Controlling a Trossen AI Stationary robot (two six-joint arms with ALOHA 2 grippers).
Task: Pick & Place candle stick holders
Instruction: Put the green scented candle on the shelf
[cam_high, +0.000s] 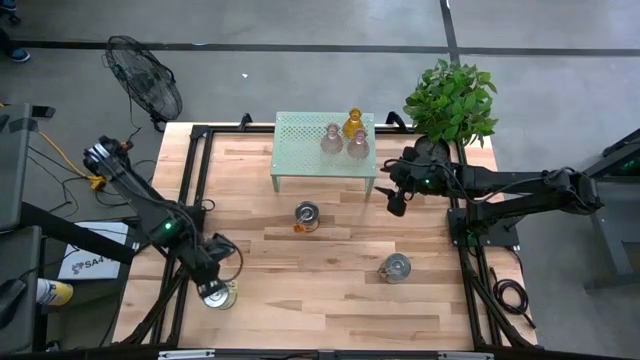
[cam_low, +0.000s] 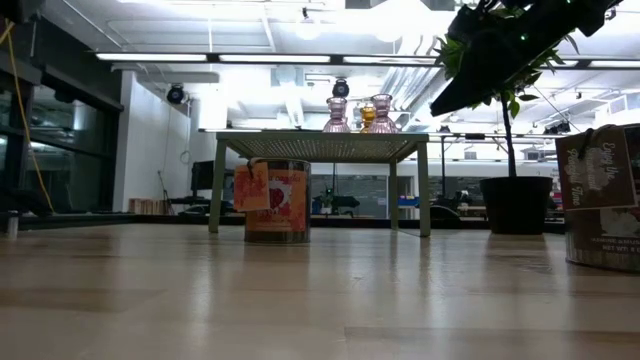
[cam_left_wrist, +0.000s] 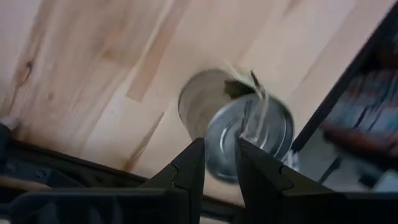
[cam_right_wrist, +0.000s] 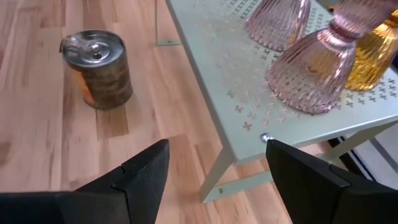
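The left hand (cam_high: 213, 290) hovered at the near left corner of the surface (cam_high: 330, 290), its fingers (cam_left_wrist: 191, 171) narrowed above the rim of a silver holder (cam_high: 219, 295). In the left wrist view that holder (cam_left_wrist: 239, 134) appeared tilted, its shiny round end facing the camera, but it was standing on the surface, not gripped.

The right hand (cam_high: 396, 203) hovered with its jaws wide and empty just beside the near right corner of the green stand (cam_high: 300, 140). The glass holders stood just ahead of it on the stand's top.

Counted, there were six holders. Three were silver: one below the left hand, one (cam_high: 307, 213) well off to the right hand's side near the middle of the surface, and one (cam_high: 397, 267) nearer the front edge. Two were pink glass (cam_high: 331, 138) (cam_high: 358, 146) and one was amber glass (cam_high: 353, 123), clustered close together on the stand.

The silver ones looked stiff, light and slick, so a pinch across the rim or the body should suit them. The ribbed glass ones looked heavier, smooth and breakable, best taken at the narrow neck and set down gently, clear of their neighbours.
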